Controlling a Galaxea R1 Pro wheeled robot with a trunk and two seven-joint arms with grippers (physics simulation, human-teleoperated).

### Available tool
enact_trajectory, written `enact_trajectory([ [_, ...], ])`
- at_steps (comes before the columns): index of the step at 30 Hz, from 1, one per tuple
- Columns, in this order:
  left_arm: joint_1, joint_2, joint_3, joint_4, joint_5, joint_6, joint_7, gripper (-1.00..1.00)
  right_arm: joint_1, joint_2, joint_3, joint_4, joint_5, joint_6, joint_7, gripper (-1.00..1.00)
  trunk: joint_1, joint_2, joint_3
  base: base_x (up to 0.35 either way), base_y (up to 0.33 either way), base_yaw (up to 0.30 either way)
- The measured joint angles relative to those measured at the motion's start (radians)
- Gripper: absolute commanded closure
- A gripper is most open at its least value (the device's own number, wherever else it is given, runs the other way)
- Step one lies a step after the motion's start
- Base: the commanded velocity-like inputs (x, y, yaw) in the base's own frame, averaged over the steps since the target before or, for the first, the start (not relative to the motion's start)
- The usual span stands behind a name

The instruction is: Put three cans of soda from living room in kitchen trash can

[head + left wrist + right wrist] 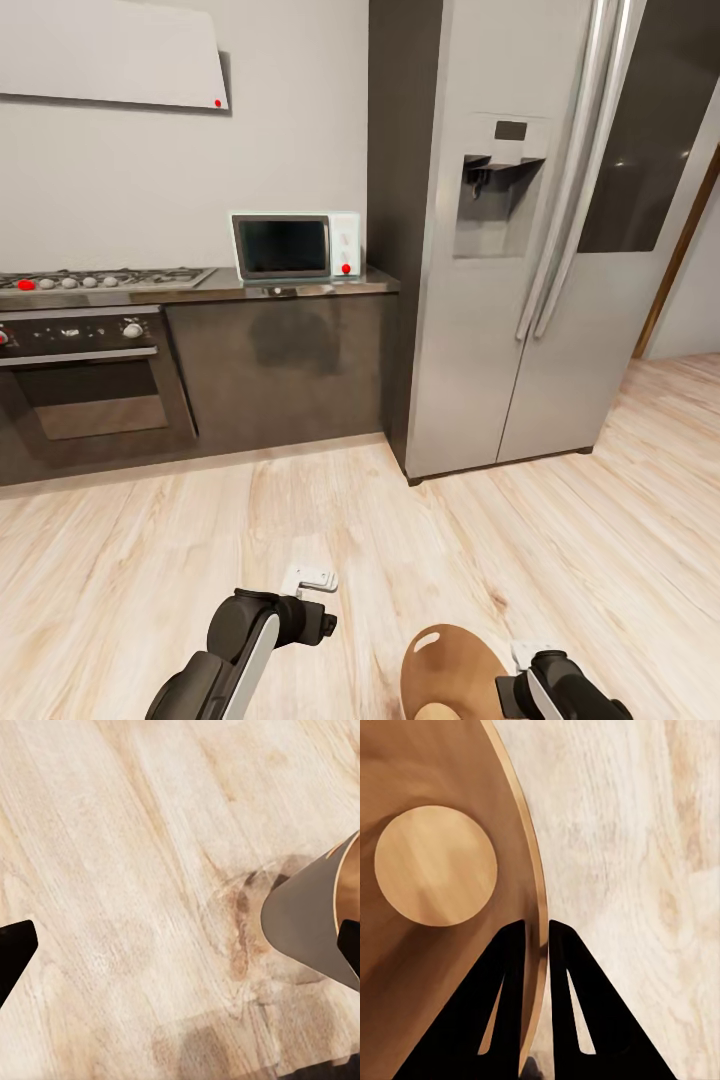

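Left gripper (180, 945): fingers (15, 949) wide apart, holding nothing, hovering over wood floor (150, 560) left of tash can (455, 665).

Right gripper (535, 934): fingers (506, 967) nearly together, clamped on tash can rim, one inside wall, one outside.

Tash can: by right gripper, low in head view, over floor in front of fridge (520, 250). Interior tan-brown, round base visible, no cans inside.

Kitchen beyond tash can, left to right: oven (85, 385), counter (290, 290) with microwave (295, 245), then fridge.
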Motion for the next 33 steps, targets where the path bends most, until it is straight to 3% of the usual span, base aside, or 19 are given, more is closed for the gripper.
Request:
enact_trajectory([
  [17,0.0,0.0,0.0,-0.002,0.0,0.0,-0.026,-1.0,0.0,-0.001,-0.001,0.001,-0.001,0.0,0.001,1.0,0.0,0.0,0.0,0.0,0.0,-0.007],
  [29,0.0,0.0,0.001,0.0,0.001,-0.022,-0.027,-1.0,0.0,0.0,0.0,0.0,0.011,-0.002,-0.009,1.0,0.0,0.0,0.017,0.0,0.0,-0.092],
  [33,0.0,0.0,0.0,0.0,0.001,-0.023,-0.027,-1.0,0.0,0.0,0.0,0.0,0.009,-0.002,-0.008,1.0,-0.015,0.028,0.034,0.0,0.0,-0.074],
])
